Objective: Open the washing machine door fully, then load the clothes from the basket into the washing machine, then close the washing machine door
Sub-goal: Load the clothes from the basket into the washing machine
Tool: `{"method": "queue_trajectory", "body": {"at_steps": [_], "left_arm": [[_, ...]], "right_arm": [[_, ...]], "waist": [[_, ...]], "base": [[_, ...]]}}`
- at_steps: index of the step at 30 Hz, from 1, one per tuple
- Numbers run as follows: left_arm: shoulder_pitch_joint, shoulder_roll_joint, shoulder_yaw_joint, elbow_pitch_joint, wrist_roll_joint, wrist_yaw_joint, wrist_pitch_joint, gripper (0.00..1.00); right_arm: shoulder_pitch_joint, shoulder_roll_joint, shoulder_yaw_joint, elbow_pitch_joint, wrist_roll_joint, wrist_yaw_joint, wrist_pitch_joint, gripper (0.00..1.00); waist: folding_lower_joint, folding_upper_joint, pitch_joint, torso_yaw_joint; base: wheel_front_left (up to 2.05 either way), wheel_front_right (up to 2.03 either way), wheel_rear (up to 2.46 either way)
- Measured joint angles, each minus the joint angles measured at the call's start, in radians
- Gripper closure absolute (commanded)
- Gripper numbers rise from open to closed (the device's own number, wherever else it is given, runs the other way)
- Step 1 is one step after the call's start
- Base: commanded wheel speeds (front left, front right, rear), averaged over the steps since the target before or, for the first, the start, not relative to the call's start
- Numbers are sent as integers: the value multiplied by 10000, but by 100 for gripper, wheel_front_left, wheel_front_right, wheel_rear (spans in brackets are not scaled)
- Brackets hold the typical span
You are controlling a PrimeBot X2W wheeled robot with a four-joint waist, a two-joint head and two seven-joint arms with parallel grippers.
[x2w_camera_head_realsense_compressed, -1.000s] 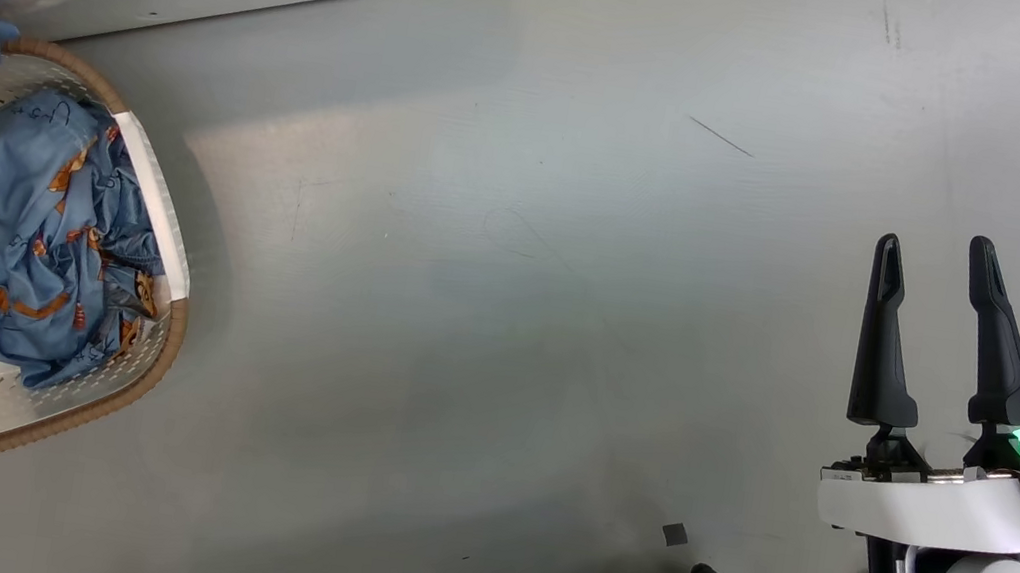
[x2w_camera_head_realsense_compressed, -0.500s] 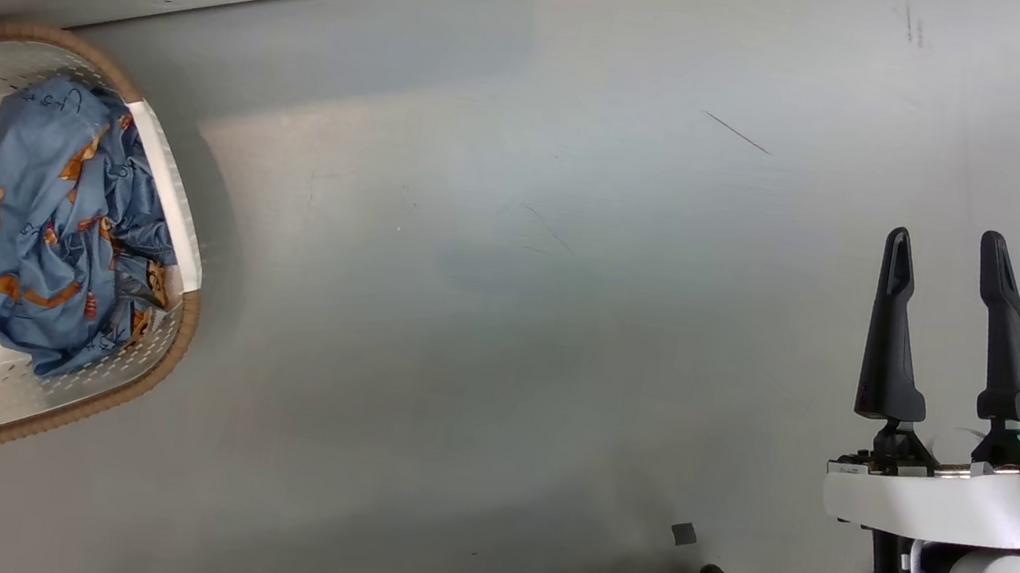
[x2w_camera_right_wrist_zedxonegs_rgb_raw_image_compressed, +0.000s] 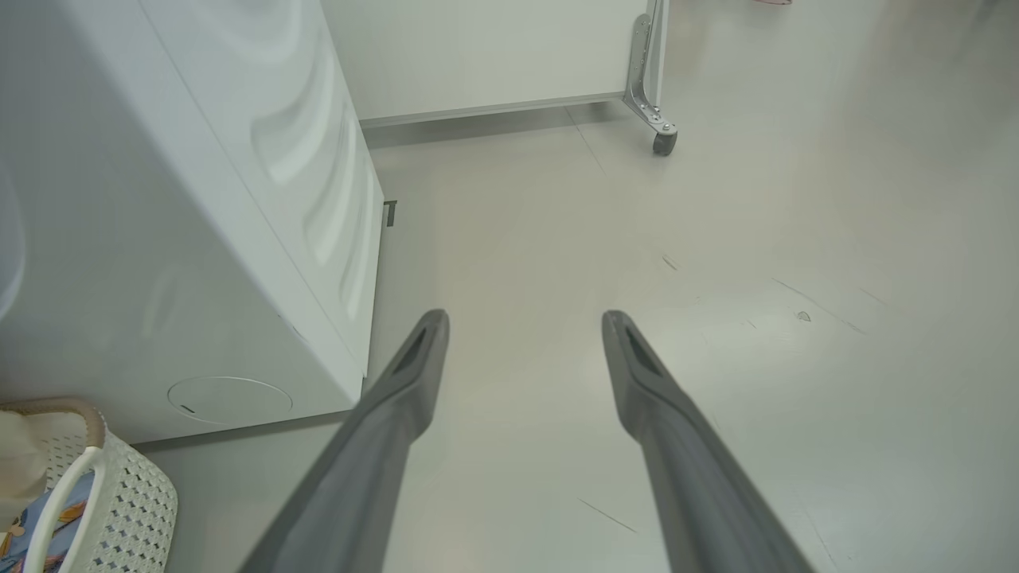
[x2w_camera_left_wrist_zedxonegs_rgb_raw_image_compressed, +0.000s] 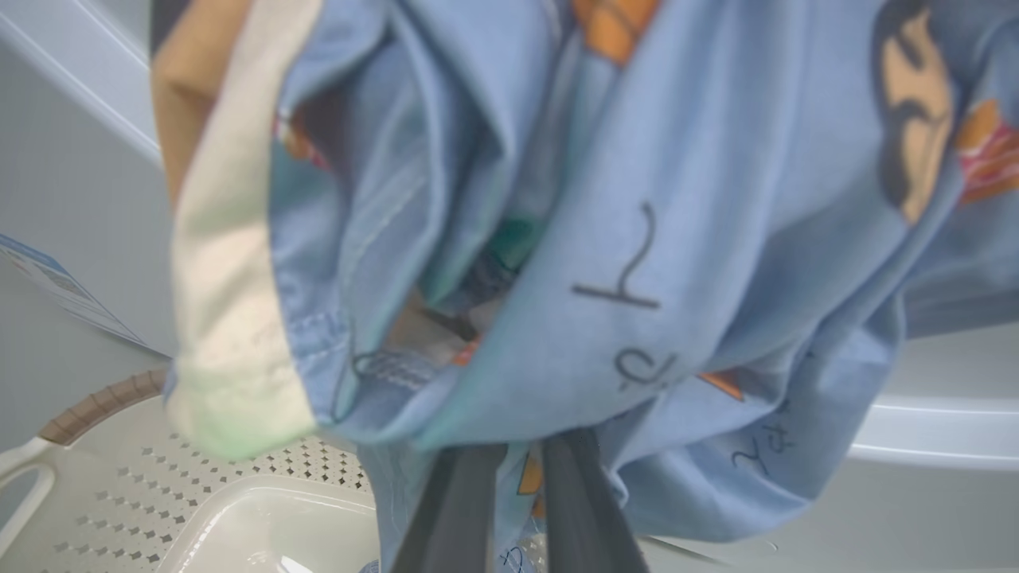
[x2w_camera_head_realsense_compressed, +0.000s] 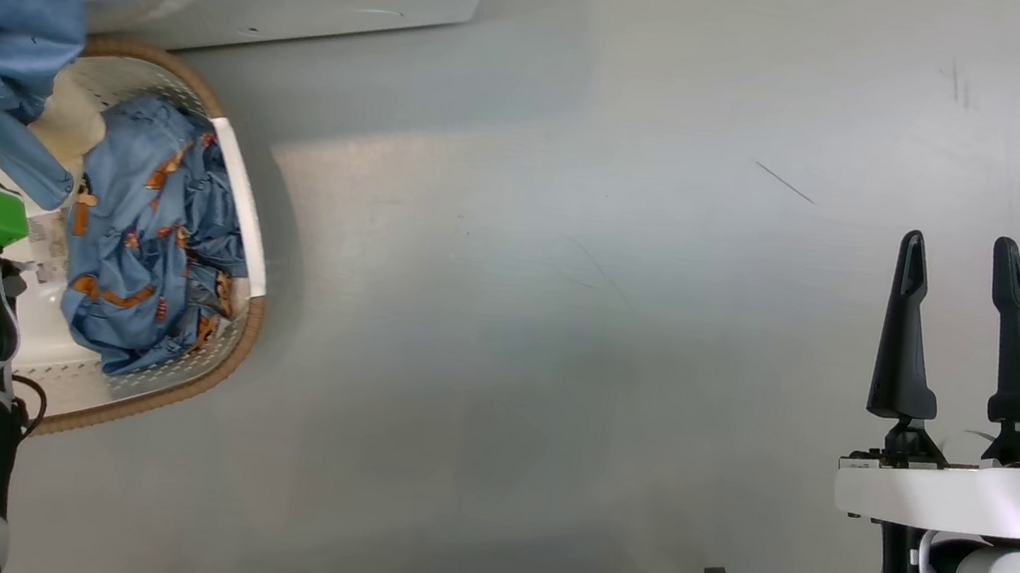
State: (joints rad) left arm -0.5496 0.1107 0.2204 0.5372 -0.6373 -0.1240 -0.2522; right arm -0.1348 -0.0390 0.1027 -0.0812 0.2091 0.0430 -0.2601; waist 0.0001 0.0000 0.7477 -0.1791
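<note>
Left tool (x2w_camera_left_wrist_zedxonegs_rgb_raw_image_compressed: 516, 477) squeezed shut on blue cloth (x2w_camera_left_wrist_zedxonegs_rgb_raw_image_compressed: 637, 199), hanging over basket (x2w_camera_head_realsense_compressed: 248, 333). Right tool (x2w_camera_head_realsense_compressed: 963, 263) wide open, holds nothing.

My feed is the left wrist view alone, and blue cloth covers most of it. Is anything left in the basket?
Observer: Yes. The head view shows another blue printed piece lying in the basket.
Operator: Where is the right hand?
Observer: The right hand is open, over the floor, well apart from the basket.
</note>
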Motion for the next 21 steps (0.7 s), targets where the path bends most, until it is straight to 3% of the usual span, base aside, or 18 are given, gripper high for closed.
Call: {"method": "queue_trajectory", "body": {"at_steps": [8, 12, 18, 21], "left_arm": [[490, -188, 422, -1657, 295, 0, -2, 100], [662, -385, 144, -2485, 293, 0, -10, 100], [587, -270, -355, -3651, 301, 0, -15, 100], [374, 48, -462, -3735, 485, 0, -13, 100]], "right_arm": [[8, -6, -102, 280, 0, 86, 0, 0], [38, -12, -56, 405, 8, 146, 0, 0], [57, -15, 261, 514, 222, 180, 0, 0], [82, -10, 502, 594, 399, 267, 0, 0]], "waist": [[0, 0, -523, 478], [0, 0, -823, 637], [0, 0, -1195, 667], [0, 0, -1256, 509]], "base": [[0, 0, 0], [0, 0, 0], [0, 0, 0], [0, 0, 0]]}}
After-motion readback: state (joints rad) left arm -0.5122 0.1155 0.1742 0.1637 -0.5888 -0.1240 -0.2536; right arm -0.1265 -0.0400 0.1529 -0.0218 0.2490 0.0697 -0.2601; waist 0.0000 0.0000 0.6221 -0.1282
